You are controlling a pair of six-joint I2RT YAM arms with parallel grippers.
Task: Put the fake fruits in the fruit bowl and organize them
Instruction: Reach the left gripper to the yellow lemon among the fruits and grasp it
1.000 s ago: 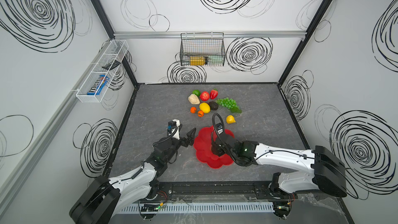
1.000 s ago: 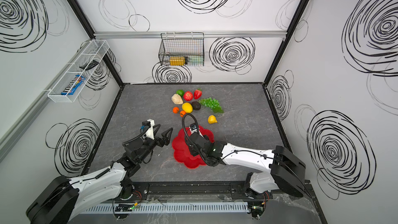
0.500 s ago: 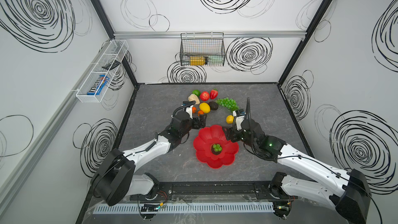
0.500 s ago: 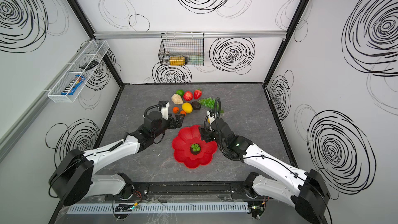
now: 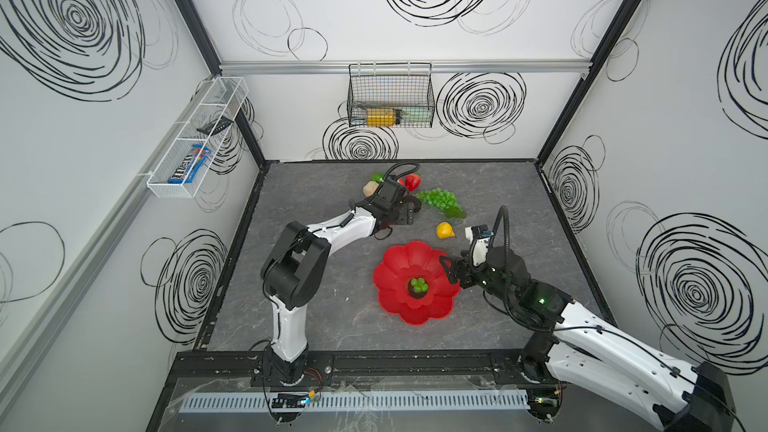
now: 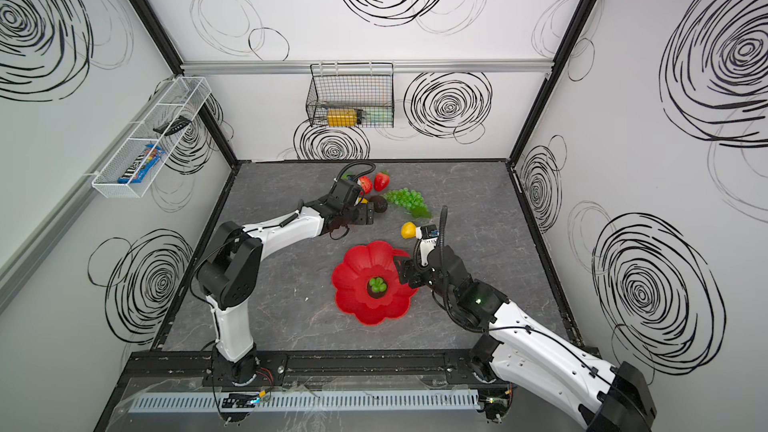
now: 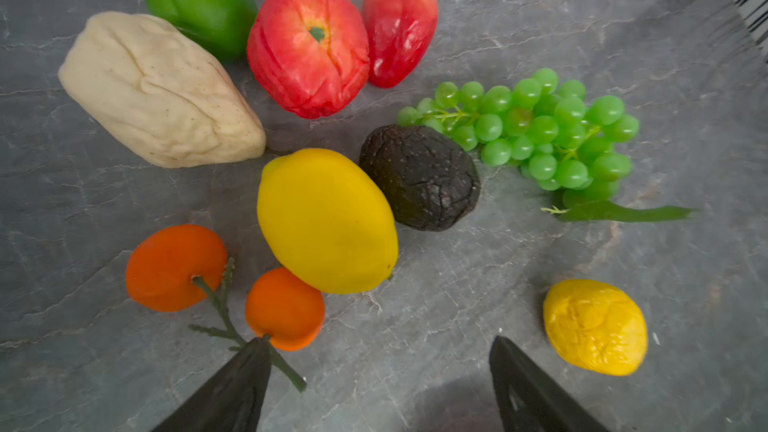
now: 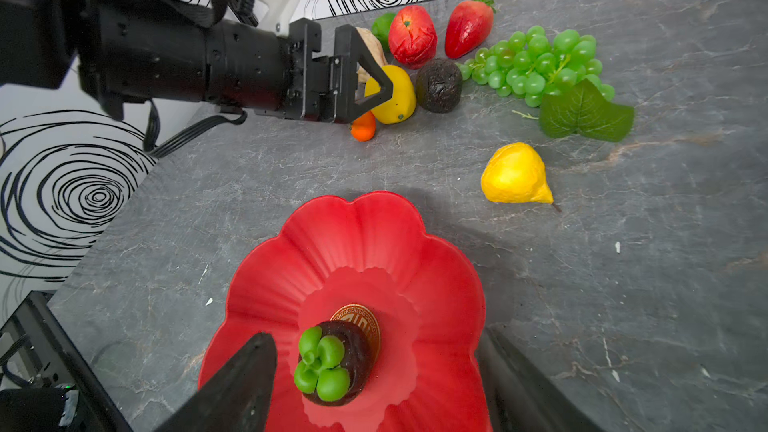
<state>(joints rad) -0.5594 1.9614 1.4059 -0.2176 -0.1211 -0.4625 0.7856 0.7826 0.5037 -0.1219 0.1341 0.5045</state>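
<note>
Left gripper [image 7: 378, 351] is now out over the loose fruit at the back of the table [image 5: 345, 334]; a second ago it sat by the left edge of the red bowl [image 5: 395, 268]. Jaws wide apart, nothing in them. One fingertip [image 7: 249, 367] is just beside the smaller orange [image 7: 284, 307], can't tell if it touches. Lemon [image 7: 326, 220] sits just past the jaw gap with the avocado [image 7: 419, 176] right beside it. Bigger orange [image 7: 176, 268], beige lump [image 7: 158, 89], lime [image 7: 199, 2], apple [image 7: 307, 43], strawberry [image 7: 399, 31] and grapes [image 7: 540, 130] lie around them; none of that pile has moved. Right gripper [image 8: 374, 351] was over the bowl's centre a second ago, out near the yellow pear [image 8: 515, 174] half a second ago, and now hangs at the bowl's right rim in both top views. Jaws wide apart, empty. Bowl is in the same spot, front-middle of the table. One dark fruit with a green cap [image 8: 332, 363] sits at its centre, partly over the gold emblem [image 8: 361, 317]. Pear lies on the table just behind the bowl, not touching it.
</note>
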